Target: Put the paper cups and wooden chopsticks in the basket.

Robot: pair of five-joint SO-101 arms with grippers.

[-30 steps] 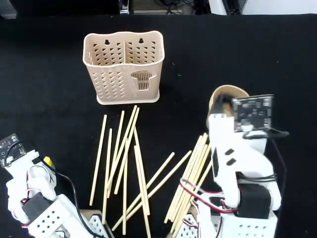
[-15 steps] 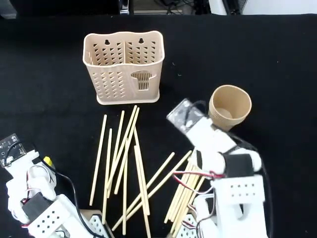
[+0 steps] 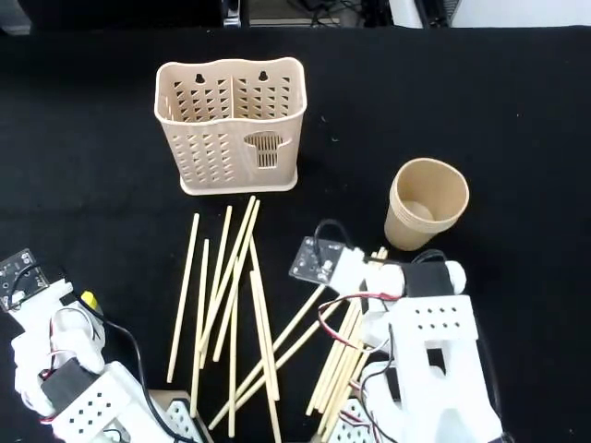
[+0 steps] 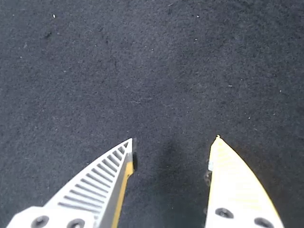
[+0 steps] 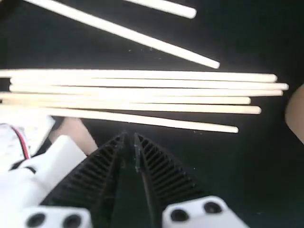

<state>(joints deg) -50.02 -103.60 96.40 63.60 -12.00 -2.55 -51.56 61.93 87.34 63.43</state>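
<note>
The beige perforated basket (image 3: 231, 125) stands upright at the back left. A brown paper cup (image 3: 427, 203) stands open side up to its right. Several wooden chopsticks (image 3: 231, 286) lie fanned out in front of the basket. A tighter bundle of chopsticks (image 3: 349, 346) lies beside them, partly under my right arm (image 3: 406, 286). In the right wrist view that bundle (image 5: 142, 95) lies just past my right gripper (image 5: 129, 137), whose black jaws are shut with nothing between them. My left gripper (image 4: 173, 145) is open over bare black cloth at the front left.
Black cloth (image 3: 92, 185) covers the whole table. My left arm (image 3: 51, 355) sits folded at the front left corner. A loop of red and black wires (image 3: 355, 309) hangs off the right arm above the bundle.
My right arm has swung away from the cup, leftward and down over the chopstick bundle, leaving the cup in full view. The left arm has not moved.
</note>
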